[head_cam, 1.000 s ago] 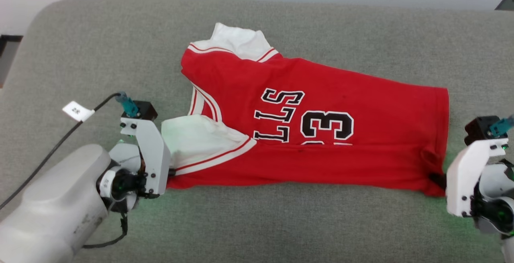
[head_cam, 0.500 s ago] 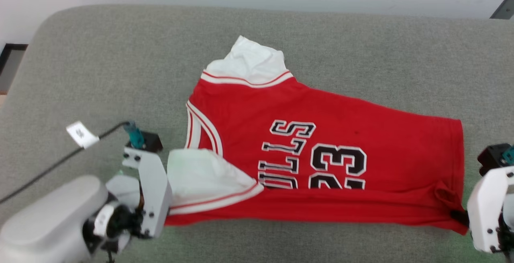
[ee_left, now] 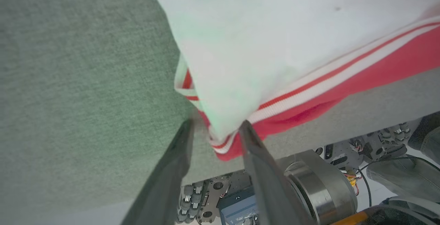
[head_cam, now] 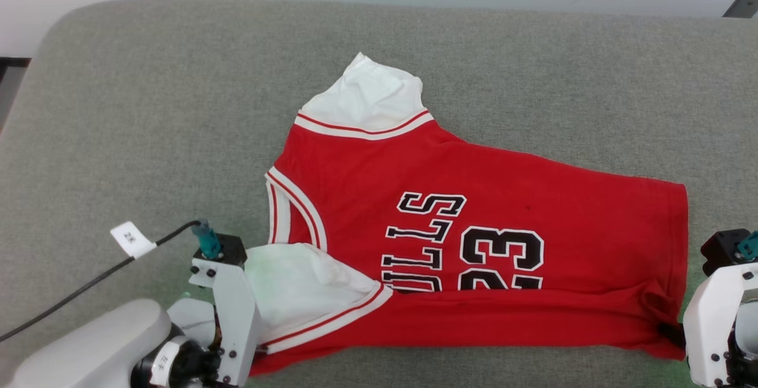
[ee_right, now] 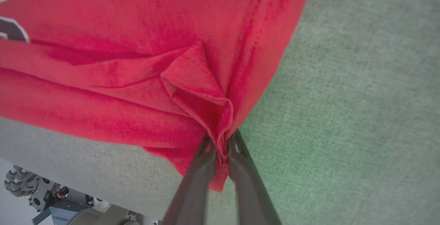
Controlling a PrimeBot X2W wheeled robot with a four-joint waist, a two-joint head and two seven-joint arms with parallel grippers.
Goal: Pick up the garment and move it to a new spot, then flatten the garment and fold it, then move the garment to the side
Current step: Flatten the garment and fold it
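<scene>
The garment (head_cam: 474, 210) lies spread over the centre and right of the head view on the grey cushion (head_cam: 148, 109), print side up. Its near edge is folded over the bottom of the lettering, its upper white sleeve (head_cam: 367, 98) points toward the top of the frame and its lower white sleeve (head_cam: 296, 293) sits at lower left. At bottom centre of the left wrist view the left gripper (ee_left: 216, 125) is released, fingers parted either side of the striped sleeve corner, while at bottom centre of the right wrist view the right gripper (ee_right: 220, 138) is clenched on a bunched fold of red hem.
</scene>
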